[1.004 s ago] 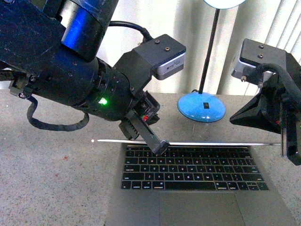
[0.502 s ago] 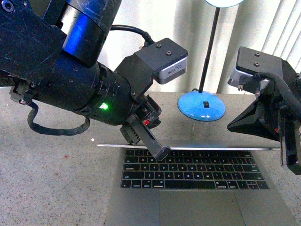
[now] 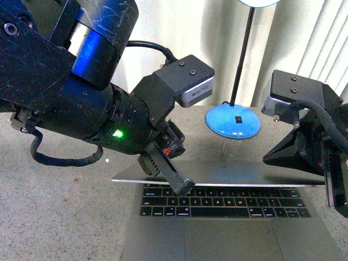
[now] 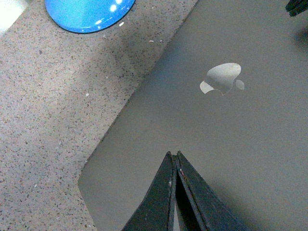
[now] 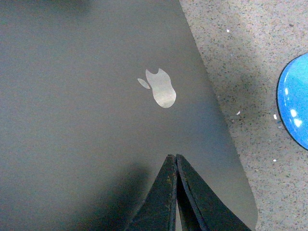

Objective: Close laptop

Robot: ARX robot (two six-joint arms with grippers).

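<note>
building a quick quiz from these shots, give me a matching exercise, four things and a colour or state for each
1 laptop lid
2 lamp base
3 left gripper
4 keyboard

a glossy blue
b fingers shut together
c black
d silver-grey with an apple logo

Pairs: 1-d, 2-a, 3-b, 4-c

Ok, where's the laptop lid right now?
In the front view the laptop lid hangs part-closed over the keyboard, in front of the blue lamp base, with the left claw at its edge.
</note>
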